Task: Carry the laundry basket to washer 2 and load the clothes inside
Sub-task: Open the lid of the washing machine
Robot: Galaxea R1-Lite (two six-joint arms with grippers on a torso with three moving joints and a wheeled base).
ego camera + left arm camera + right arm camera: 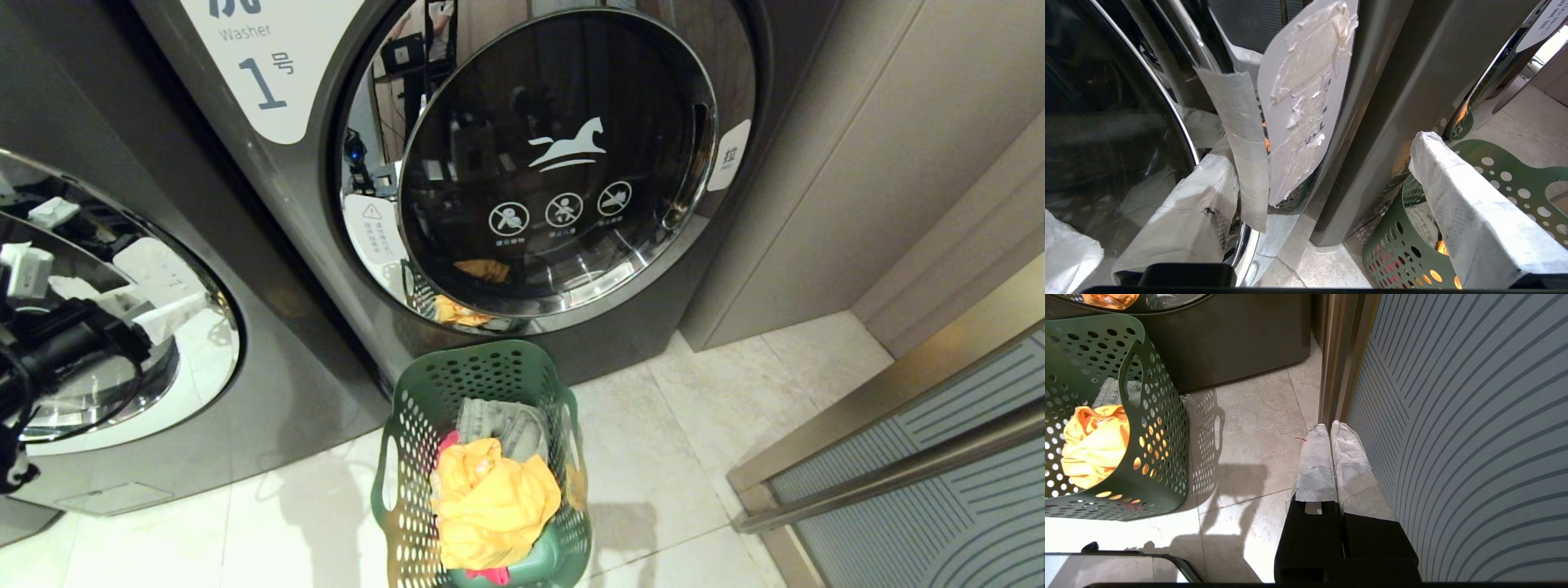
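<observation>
Dark green perforated plastic laundry basket (408, 457) stood below the grey washer (326, 204) labelled "Washer 1"; left gripper (1327, 196) gaped, right gripper (1331, 437) pressed together.

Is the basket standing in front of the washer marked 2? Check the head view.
No. The laundry basket stands on the floor before the washer whose white label reads 1, its door shut.
</observation>
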